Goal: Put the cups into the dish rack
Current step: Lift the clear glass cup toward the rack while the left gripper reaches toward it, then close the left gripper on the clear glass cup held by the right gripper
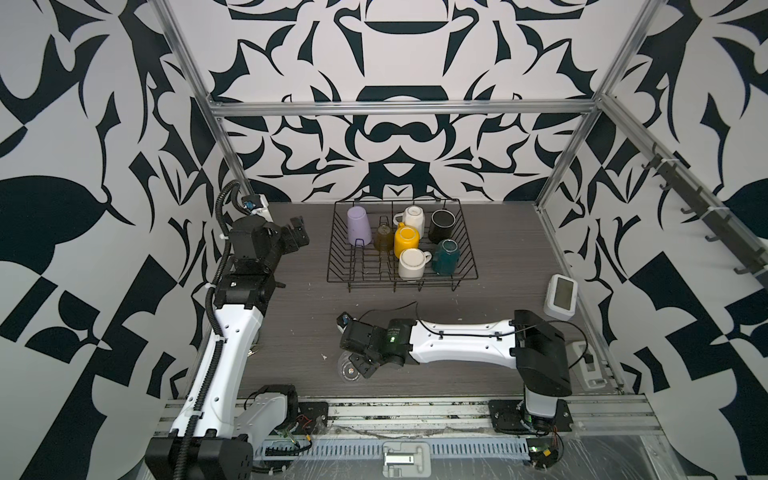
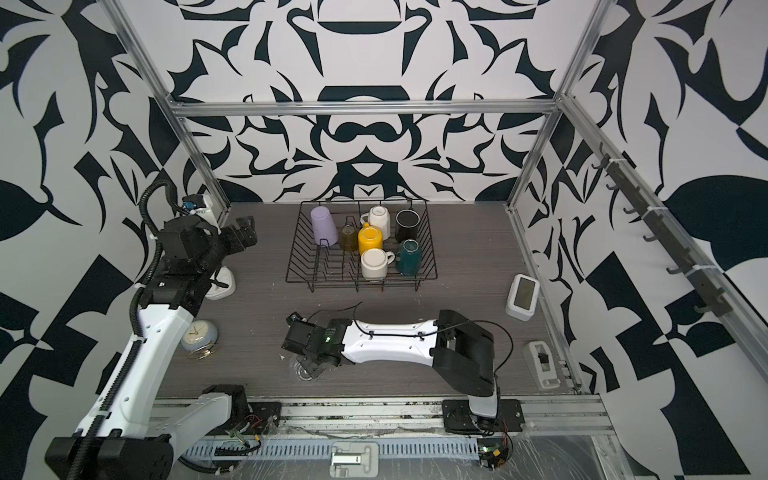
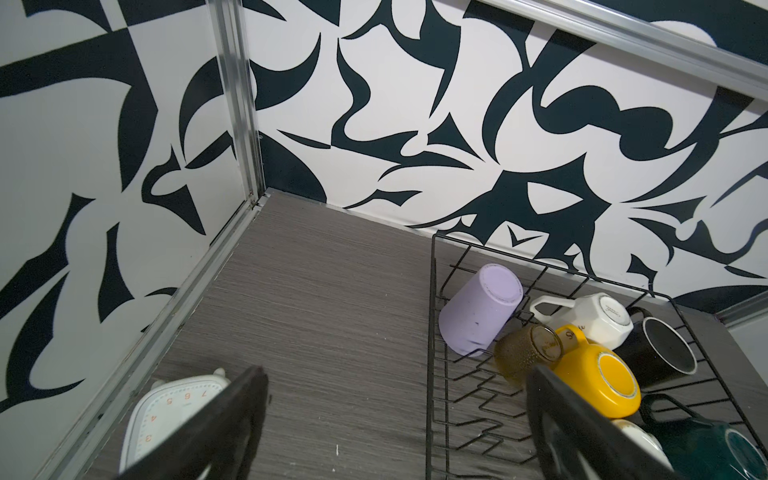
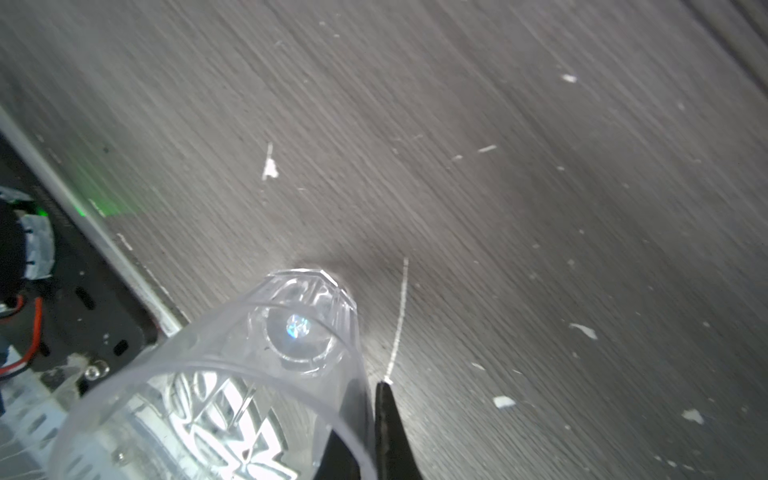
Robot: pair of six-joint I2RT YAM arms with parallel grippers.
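Yellow mug [image 3: 598, 380] lettering, perhaps "S"

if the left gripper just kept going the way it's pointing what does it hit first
Likely the bare tabletop just beside the dish rack. The open left gripper angles down at it, though the rack's side wire falls between its fingers in the wrist view, so depth is unsure.

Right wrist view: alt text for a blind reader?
A clear glass, seen down its mouth, with its rim wall pinched by the right tool and its base on the grey wood-grain table. White flecks dot the table; a metal rail runs along one edge.
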